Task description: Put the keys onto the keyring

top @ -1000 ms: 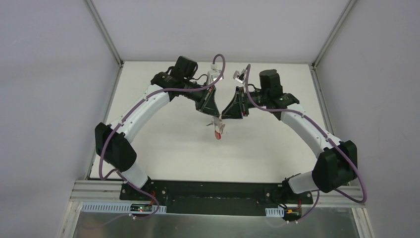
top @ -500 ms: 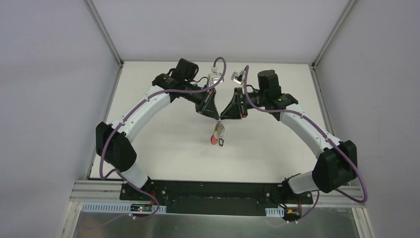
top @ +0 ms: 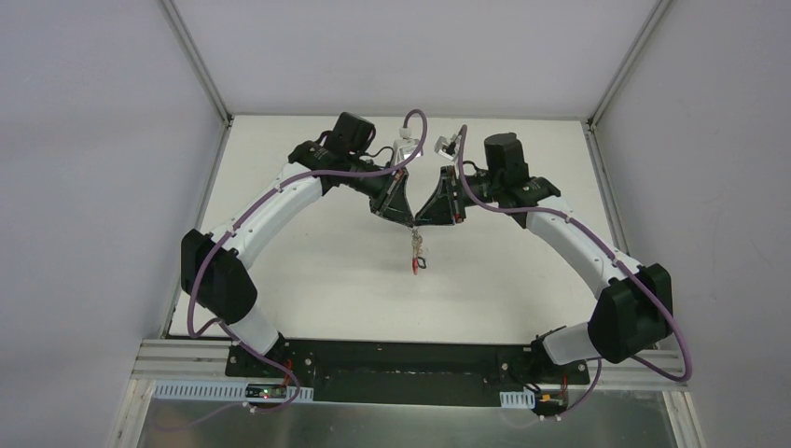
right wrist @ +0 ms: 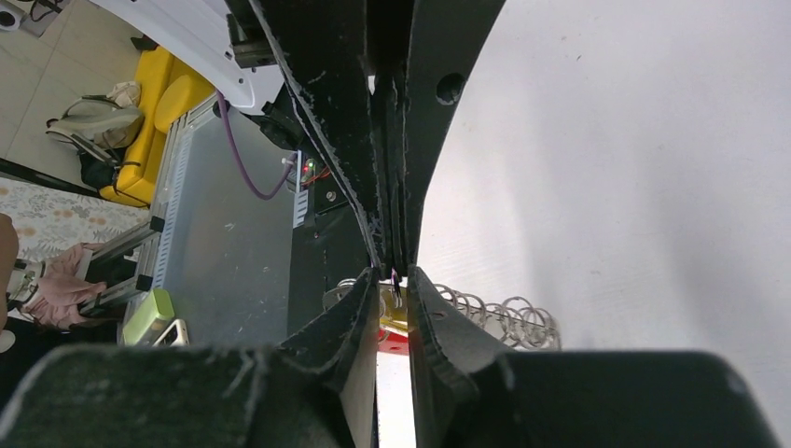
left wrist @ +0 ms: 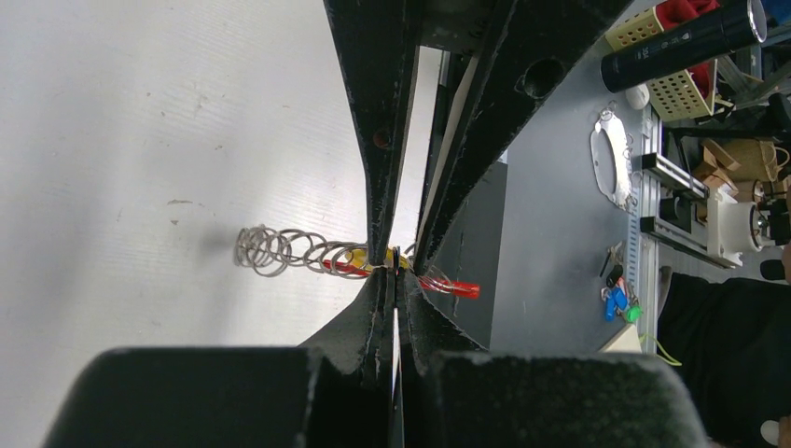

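One left gripper (top: pixel 409 221), one right gripper (top: pixel 421 221), one keyring (top: pixel 418 262); keys (top: pixel 416 245) too bunched to count.

The left gripper (top: pixel 409 220) and the right gripper (top: pixel 422 220) were tip to tip; the keyring (top: pixel 417 254) hung beneath them, above the table (top: pixel 308 271).

Top cam looks down from above/behind; wrist cams close-up, facing each other, share wire coil (left wrist: pixel 275 252)

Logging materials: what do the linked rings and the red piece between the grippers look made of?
Linked rings: thin metal wire, silvery with bright glints. Red piece: likely plastic, from its even saturated glossy colour; too small to be sure.
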Robot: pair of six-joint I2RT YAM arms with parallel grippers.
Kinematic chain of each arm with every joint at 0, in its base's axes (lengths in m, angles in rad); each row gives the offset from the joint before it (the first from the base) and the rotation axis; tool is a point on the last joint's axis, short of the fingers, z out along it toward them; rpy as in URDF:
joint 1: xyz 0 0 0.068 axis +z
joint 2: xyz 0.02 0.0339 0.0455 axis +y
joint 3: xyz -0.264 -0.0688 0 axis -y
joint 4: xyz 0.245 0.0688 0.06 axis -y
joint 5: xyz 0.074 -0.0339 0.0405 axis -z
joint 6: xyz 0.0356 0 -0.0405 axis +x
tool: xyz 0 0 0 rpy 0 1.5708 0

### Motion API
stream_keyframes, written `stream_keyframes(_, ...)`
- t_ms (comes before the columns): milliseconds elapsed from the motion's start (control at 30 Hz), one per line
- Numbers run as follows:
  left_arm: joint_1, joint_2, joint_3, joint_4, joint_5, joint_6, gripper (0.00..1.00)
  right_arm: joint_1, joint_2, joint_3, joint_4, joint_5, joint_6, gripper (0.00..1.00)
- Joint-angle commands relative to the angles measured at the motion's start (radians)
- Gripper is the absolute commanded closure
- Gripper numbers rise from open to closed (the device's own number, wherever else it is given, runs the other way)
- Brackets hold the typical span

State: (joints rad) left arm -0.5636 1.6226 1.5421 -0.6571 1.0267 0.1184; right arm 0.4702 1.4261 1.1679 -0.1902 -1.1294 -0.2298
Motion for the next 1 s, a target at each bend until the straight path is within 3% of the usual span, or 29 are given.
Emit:
stream_keyframes(0,-0.007,-0.058,-0.003,0.034,0.056,-0.005,1.0,0.007,-0.034,-0.008,0.009,0.003,-0.056,0.81)
stream_keyframes(233,-0.007,-0.069,-0.011,0.039,0.061,-0.001,1.0,0.005,-0.044,-0.017,-0.002,0.012,-0.071,0.81)
stream_keyframes(567,-0.005,-0.067,-0.01,0.072,0.064,-0.036,1.0,0.005,-0.027,-0.033,0.067,-0.009,-0.005,1.0)
stream_keyframes(967,-0.001,-0.084,-0.038,0.167,0.073,-0.112,1.0,0.005,-0.052,-0.047,0.09,-0.01,-0.001,1.0)
